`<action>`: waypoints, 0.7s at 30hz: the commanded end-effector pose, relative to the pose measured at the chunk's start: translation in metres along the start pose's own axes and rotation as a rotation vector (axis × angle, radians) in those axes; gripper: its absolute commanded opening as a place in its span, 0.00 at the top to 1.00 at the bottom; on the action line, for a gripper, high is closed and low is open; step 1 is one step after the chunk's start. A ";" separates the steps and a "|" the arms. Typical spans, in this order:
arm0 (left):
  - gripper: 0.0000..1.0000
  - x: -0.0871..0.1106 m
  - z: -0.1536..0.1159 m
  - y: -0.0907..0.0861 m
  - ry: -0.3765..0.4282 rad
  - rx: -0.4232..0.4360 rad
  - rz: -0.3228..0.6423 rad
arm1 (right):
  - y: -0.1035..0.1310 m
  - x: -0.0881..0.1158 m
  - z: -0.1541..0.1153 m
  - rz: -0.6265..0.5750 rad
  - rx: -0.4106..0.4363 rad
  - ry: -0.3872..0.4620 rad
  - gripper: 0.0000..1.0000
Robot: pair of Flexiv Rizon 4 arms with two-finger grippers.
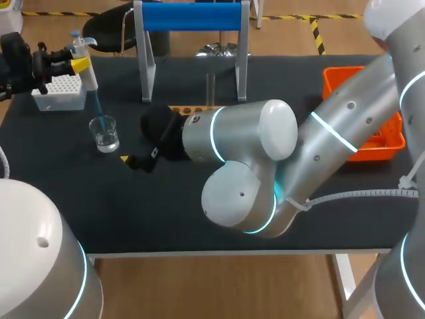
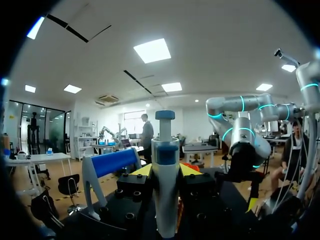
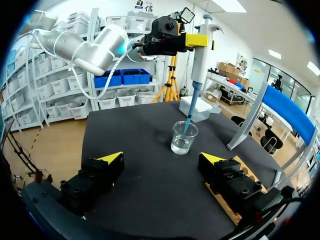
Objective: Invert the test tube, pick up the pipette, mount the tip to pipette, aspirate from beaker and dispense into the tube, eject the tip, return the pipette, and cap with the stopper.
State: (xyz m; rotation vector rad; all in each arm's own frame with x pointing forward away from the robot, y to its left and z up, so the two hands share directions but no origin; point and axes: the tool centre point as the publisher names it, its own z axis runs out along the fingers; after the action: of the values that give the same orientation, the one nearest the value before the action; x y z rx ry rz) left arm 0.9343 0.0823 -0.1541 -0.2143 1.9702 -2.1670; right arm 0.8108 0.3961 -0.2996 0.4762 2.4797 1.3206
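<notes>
My left gripper [image 1: 80, 64] is shut on the white pipette [image 1: 86, 66] and holds it upright at the far left. The pipette's blue tip [image 1: 98, 109] dips into the glass beaker [image 1: 104, 133], which holds clear liquid. In the left wrist view the pipette [image 2: 166, 185] stands between the fingers of the left gripper [image 2: 166, 172]. My right gripper [image 1: 136, 161] hovers open to the right of the beaker. The right wrist view shows the beaker [image 3: 184, 137] ahead of the right gripper [image 3: 161, 159], nothing between its fingers. A glass test tube [image 1: 210, 90] stands upright in the wooden rack [image 1: 186, 108].
A white tip box [image 1: 58, 90] sits behind the beaker at the far left. A stand with a blue bar [image 1: 191, 16] rises at the back middle. An orange tray [image 1: 392, 143] lies at the right edge. My right arm [image 1: 265, 153] spans the table's middle.
</notes>
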 end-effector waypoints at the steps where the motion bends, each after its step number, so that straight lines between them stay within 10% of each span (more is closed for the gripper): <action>1: 1.00 -0.003 0.000 0.005 0.004 0.013 0.002 | 0.001 0.000 -0.001 0.001 0.003 0.001 0.00; 21: 1.00 -0.010 -0.005 0.018 -0.001 0.019 -0.005 | 0.001 0.000 -0.001 0.001 0.003 0.001 0.00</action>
State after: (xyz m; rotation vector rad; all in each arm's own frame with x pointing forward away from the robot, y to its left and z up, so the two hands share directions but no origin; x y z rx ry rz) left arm 0.9411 0.0861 -0.1695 -0.2263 1.9523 -2.1789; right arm 0.8108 0.3961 -0.2994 0.4767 2.4802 1.3190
